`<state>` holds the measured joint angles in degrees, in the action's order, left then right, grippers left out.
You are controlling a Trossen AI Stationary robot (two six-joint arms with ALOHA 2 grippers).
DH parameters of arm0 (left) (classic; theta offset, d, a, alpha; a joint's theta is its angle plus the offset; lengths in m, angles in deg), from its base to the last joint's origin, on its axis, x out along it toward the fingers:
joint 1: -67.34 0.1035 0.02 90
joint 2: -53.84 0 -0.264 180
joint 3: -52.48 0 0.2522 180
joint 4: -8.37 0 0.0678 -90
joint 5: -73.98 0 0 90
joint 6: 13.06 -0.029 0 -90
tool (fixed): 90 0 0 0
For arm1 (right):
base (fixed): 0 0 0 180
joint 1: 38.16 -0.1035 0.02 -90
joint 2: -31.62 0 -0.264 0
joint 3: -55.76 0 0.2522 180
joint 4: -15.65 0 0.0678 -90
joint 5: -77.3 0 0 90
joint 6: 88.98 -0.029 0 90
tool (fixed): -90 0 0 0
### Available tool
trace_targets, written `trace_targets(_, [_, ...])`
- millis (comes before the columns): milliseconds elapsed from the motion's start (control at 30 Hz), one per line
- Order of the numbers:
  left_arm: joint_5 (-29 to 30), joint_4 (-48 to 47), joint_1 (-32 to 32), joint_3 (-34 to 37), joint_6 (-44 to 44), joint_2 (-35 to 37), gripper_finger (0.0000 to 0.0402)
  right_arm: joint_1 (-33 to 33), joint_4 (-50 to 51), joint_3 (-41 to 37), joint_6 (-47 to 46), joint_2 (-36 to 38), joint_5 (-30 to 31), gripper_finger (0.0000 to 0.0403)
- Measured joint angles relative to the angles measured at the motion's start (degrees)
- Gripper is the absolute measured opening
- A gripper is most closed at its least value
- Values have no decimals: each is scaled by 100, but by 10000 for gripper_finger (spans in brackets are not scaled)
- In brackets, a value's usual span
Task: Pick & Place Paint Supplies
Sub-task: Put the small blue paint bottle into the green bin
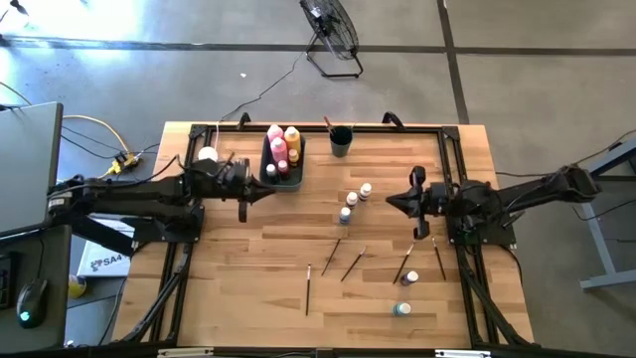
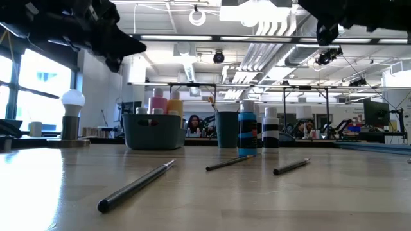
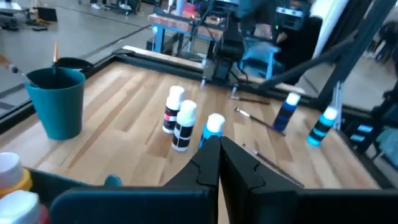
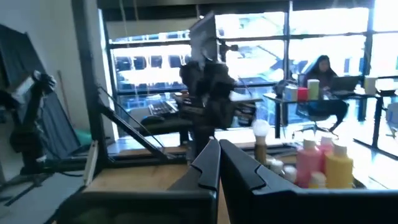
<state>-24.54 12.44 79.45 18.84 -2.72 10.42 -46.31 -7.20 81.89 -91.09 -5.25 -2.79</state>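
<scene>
A: Going left to right, what are the claws doing?

B: The left claw (image 1: 272,191) hangs beside the dark rectangular bin (image 1: 282,181), fingers pressed together, holding nothing. The right claw (image 1: 390,202) hovers over the wooden desk (image 1: 248,288), also pinched closed and empty.

A: And the counts?

B: In the bin, two tall pink squeeze bottles (image 1: 276,139) and one yellow one (image 1: 292,136). A teal cup (image 1: 341,141) beside it. Five small white-capped paint bottles (image 1: 346,213) and five thin dark-handled brushes (image 1: 308,288) lie loose on the desk.
</scene>
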Motion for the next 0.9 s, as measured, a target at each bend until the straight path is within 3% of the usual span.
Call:
trace_targets(267, [920, 1164, -944, -51, -649, -1339, 3, 161, -6, -269, -9, 339, 9, 2])
trace_targets(500, [1560, 1162, -1161, -742, -557, -2666, 3, 158, -24, -269, 89, 350, 61, 2])
trace_targets(733, [2582, 1157, -1396, -1632, -603, -3822, 3, 158, -28, -269, 89, 348, 61, 2])
trace_targets(900, [2625, 1075, -1716, -2013, -604, -4232, 3, 158, -4, -269, 89, 346, 59, 2])
